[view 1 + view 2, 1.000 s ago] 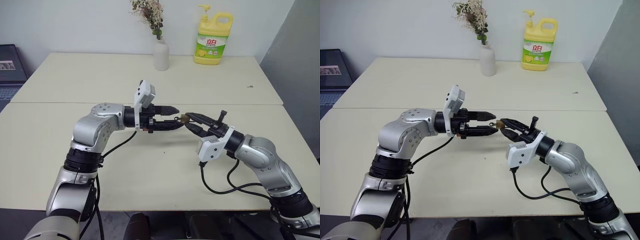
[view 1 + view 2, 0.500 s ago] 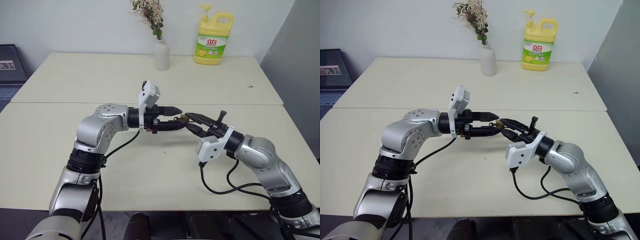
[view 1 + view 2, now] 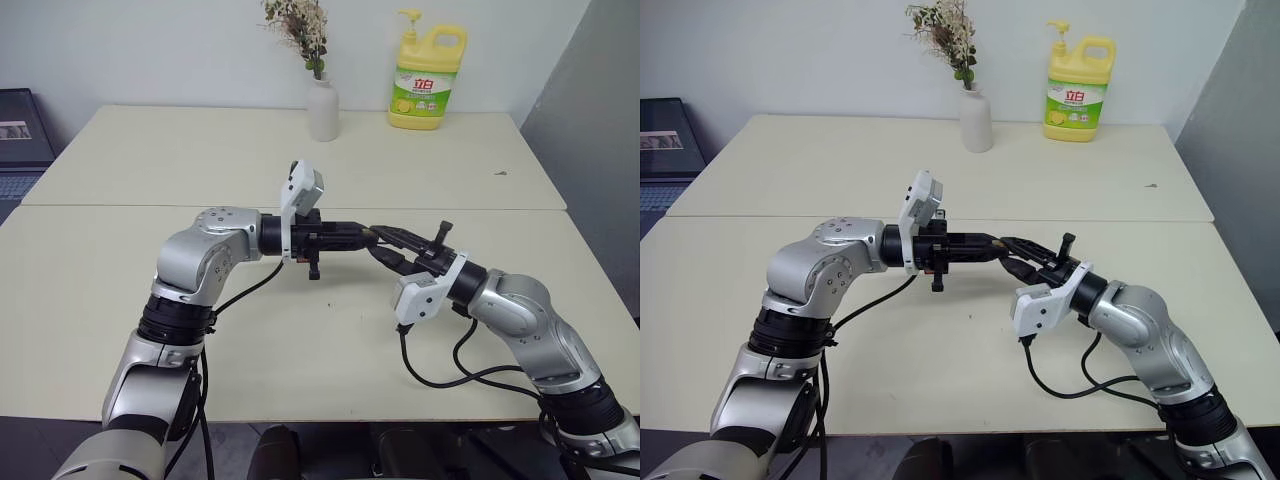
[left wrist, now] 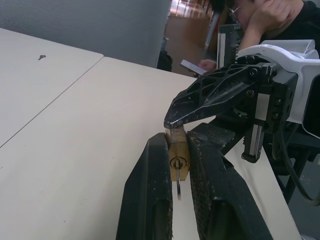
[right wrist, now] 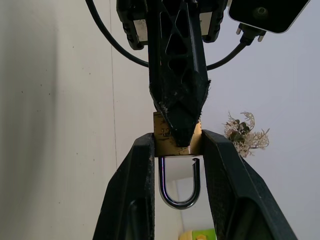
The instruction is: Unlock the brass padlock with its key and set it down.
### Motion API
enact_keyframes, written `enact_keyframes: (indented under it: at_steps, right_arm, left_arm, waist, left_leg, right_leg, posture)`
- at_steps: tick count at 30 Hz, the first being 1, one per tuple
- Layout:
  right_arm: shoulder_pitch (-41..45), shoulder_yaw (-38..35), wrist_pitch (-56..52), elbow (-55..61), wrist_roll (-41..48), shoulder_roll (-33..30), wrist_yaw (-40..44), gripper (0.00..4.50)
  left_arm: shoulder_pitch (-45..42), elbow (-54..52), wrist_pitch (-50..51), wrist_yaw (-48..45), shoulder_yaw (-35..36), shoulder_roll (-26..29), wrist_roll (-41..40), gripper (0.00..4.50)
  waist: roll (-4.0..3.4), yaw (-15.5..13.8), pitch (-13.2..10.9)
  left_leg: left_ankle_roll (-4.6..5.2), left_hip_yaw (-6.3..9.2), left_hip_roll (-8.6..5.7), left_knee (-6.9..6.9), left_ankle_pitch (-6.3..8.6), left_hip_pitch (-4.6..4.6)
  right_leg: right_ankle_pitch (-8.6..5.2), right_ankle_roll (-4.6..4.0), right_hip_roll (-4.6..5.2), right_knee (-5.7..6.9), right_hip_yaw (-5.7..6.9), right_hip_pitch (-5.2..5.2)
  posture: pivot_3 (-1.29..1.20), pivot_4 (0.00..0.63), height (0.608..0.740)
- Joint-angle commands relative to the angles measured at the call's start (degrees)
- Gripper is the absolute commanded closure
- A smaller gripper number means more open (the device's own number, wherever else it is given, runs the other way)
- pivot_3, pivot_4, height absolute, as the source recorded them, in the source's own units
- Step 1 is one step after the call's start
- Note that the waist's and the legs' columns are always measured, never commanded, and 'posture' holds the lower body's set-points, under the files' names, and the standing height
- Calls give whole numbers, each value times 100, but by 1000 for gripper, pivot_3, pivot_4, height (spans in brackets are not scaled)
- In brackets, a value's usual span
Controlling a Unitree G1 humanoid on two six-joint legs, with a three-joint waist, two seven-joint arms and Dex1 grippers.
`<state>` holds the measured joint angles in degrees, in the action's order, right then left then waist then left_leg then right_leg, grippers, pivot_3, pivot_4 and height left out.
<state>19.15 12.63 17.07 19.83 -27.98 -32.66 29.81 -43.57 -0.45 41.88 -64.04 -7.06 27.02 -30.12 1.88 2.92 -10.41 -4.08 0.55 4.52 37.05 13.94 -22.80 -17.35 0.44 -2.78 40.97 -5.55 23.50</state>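
Observation:
The brass padlock hangs in the air over the table, pinched from both ends. My left gripper is shut on its body, with a finger pressed against each side. The keyhole faces the left wrist view. From it the thin silver key sticks out in the narrow gap between the left fingers. My right gripper is shut on the padlock from the other side. The silver shackle loops back between the right fingers. From the head, the left gripper and right gripper meet tip to tip.
A white vase of dried flowers and a yellow detergent bottle stand at the far edge of the cream table. A laptop sits off the table's left. A seated person shows beyond the right arm.
The left gripper's fingers, spread apart a second ago, have closed around the padlock. The right gripper has kept its hold and has not moved.

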Motion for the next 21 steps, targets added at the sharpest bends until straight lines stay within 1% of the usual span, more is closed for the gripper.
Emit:
enact_keyframes:
  at_steps: [1, 2, 4, 8, 9, 14, 16, 18, 20, 21]
  right_arm:
    - [113, -54, 64, 172, 43, 13, -28, 3561]
    - [94, -96, 36, 147, 49, -21, -15, 3561]
    - [43, -174, -50, 108, 81, -74, 23, 2806]
    - [-234, -382, -379, 99, 239, -404, 344, 1486]
    - [-298, -449, -406, 136, 316, -480, 393, 1457]
    - [-799, -843, -462, 462, 860, -752, 592, 1457]
    - [-874, -870, -329, 682, 1199, -754, 664, 1835]
    - [-787, -843, -313, 796, 1340, -721, 693, 2361]
    - [-634, -770, -432, 855, 1443, -625, 710, 3177]
    - [-566, -734, -490, 865, 1499, -581, 727, 3512]
  left_arm:
    - [-47, -97, -84, -35, 16, 50, -17, 4339]
    - [-44, -97, -82, -58, 18, 58, -23, 4339]
    - [-38, -91, -97, -92, 21, 72, -24, 4339]
    - [-71, 30, -244, -168, 49, 101, 18, 4339]
    - [-83, 61, -275, -171, 64, 102, 20, 4339]
    - [-126, 229, -646, -347, 17, 176, 172, 4339]
    - [-115, 276, -746, -433, -19, 205, 221, 4339]
    - [-120, 314, -824, -482, -36, 210, 262, 4339]
    - [-139, 343, -880, -537, -31, 196, 258, 4339]
    - [-153, 357, -897, -555, -29, 193, 253, 4339]
  waist:
    - [0, 0, 0]
    - [0, 0, 0]
    - [0, 0, 0]
    - [0, -17, 0]
    - [0, -24, 0]
    - [0, -29, 0]
    - [0, -9, 0]
    - [-1, 12, 0]
    - [0, 17, 0]
    - [-1, 18, 0]
  left_leg:
    - [0, 0, 0, 0, 0, 0]
    - [0, 0, 0, 0, 0, 0]
    - [0, 0, 0, 0, 0, 0]
    - [0, 1, -1, 0, 0, -1]
    - [0, 0, -1, 0, 0, -1]
    - [0, -1, -1, 0, 0, 1]
    - [1, 0, -1, -1, 0, 0]
    - [1, 1, -1, -1, 0, 2]
    - [1, 4, -2, -1, 0, 4]
    - [1, 5, -2, 0, 0, 5]
  right_leg:
    - [0, 0, 0, 0, 0, 0]
    - [0, 0, 0, 0, 0, 0]
    - [0, 0, 0, 0, 0, 0]
    - [0, 0, 0, -2, 1, -1]
    - [0, 0, 0, -3, 1, -2]
    - [0, 0, 0, -4, 0, -2]
    - [0, 0, -1, -4, 0, -1]
    - [-1, 1, -1, -2, -2, -2]
    - [-2, 4, -1, -2, 0, -5]
    - [-5, 9, -1, -2, 1, -6]
  posture:
    - [0, 150, 740]
    - [0, 150, 740]
    - [0, 150, 740]
    - [0, 150, 740]
    - [0, 150, 740]
    - [0, 150, 740]
    - [0, 150, 740]
    - [0, 150, 740]
    - [0, 150, 740]
    - [0, 150, 740]
